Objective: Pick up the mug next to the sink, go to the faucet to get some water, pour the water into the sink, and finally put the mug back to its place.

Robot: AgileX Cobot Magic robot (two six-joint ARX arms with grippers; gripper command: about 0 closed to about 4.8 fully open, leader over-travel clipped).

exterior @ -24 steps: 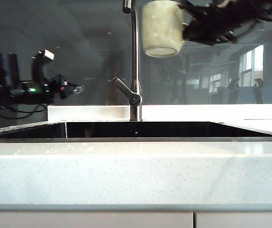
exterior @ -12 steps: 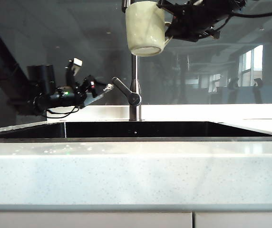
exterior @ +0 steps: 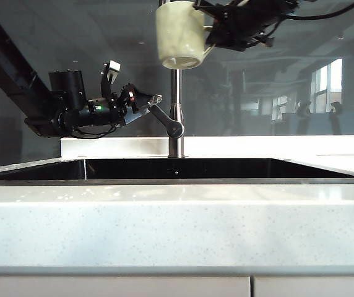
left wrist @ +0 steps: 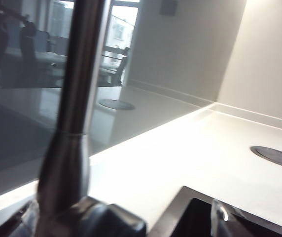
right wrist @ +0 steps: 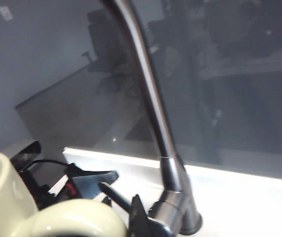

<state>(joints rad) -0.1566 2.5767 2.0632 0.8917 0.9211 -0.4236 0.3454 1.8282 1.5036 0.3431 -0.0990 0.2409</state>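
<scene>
Fingers of my left gripper are standing wide at the lever, which is slanting down toward the faucet; I am gripping the mug by its handle with the right gripper, high at the spout.

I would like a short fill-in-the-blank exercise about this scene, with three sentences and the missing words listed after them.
1. The right gripper holds the mug by its ____.
2. The left gripper, open, is at the faucet lever, on the ____ side of the exterior view.
3. The mug hangs high above the ____, close to the faucet's pipe.

Missing words: handle; left; sink
</scene>
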